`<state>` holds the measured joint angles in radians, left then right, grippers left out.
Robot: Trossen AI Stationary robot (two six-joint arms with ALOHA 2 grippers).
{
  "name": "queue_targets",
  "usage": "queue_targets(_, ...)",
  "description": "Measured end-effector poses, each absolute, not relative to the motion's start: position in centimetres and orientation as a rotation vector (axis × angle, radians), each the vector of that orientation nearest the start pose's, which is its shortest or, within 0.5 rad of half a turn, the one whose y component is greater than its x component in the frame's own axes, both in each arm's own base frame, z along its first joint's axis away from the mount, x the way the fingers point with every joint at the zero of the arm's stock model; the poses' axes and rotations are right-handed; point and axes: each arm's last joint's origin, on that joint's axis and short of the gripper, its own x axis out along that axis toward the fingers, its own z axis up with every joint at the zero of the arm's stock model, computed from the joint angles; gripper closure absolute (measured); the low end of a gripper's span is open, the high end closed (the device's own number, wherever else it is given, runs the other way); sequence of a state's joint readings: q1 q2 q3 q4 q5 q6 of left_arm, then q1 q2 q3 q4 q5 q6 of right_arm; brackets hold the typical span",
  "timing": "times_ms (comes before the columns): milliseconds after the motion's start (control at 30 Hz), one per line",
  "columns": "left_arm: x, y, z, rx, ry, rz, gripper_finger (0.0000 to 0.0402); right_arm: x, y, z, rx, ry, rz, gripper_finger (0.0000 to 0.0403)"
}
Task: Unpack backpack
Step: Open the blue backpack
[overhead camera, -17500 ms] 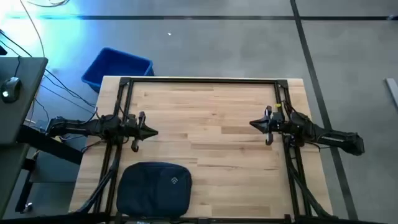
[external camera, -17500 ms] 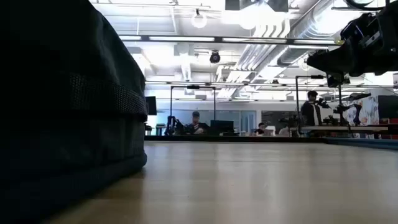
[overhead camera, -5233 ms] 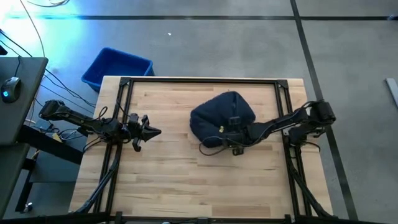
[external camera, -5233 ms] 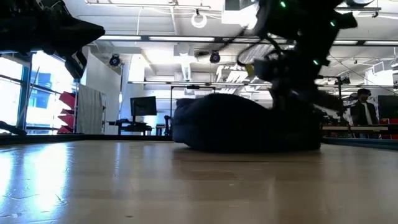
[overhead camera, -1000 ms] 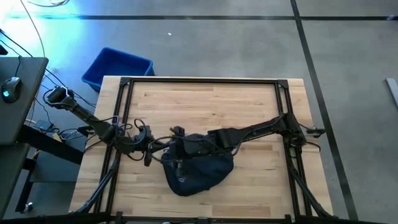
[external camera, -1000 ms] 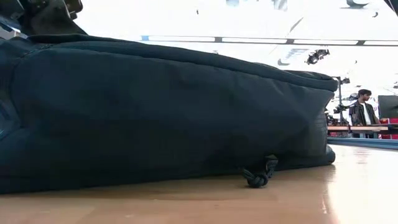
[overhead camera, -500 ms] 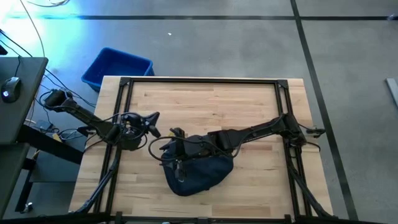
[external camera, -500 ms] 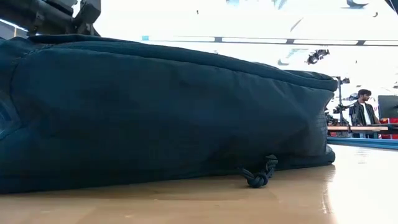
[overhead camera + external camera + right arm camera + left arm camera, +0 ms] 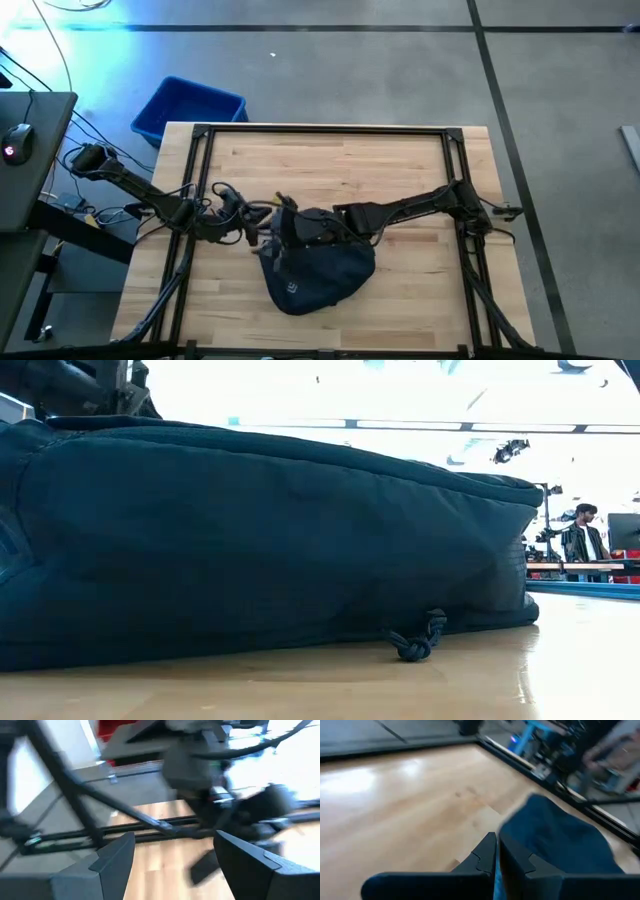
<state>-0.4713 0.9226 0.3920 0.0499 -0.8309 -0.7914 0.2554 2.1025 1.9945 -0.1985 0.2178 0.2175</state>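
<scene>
- Backpack [image 9: 315, 268]: dark navy, lying slumped on the near-centre of my wooden table [image 9: 400, 170], small white logo [image 9: 291, 287] facing up near its front end. In the low view it fills most of the frame [image 9: 250, 550], with a knotted cord pull [image 9: 418, 642] resting on the tabletop.
- My left gripper [image 9: 262, 228]: reaching in from the left edge, at the backpack's upper left corner. The fingers [image 9: 487, 855] are pressed together, a strip of blue fabric showing between them.
- My right gripper [image 9: 290, 225]: stretched across from the right, at the top of the backpack. My fingers [image 9: 120, 852] stand wide apart, holding nothing.
- Blue bin [image 9: 187, 108]: on the floor beyond the table's far left corner.
- A person [image 9: 581, 540]: standing in the room far behind.
</scene>
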Motion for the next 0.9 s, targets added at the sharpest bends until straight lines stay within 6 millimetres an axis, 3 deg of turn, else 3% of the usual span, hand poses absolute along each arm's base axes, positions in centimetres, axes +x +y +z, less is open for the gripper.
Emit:
queue_targets(400,17.0,-6.4,20.1,-0.497,0.257,0.414,0.0401,47.3,12.8,34.5,0.115,0.133,-0.499,0.0146)
queue_targets(533,17.0,-6.4,20.1,-0.498,0.257,0.414,0.0401,47.2,13.0,33.8,0.049,0.222,-0.427,0.0146)
queue_targets(733,17.0,-6.4,20.1,-0.497,0.257,0.414,0.0401,47.8,12.8,33.7,-0.007,0.27,-0.131,0.0146)
queue_targets(900,17.0,-6.4,20.1,-0.497,0.257,0.414,0.0401,47.7,12.6,33.3,0.004,0.305,-0.122,0.0146)
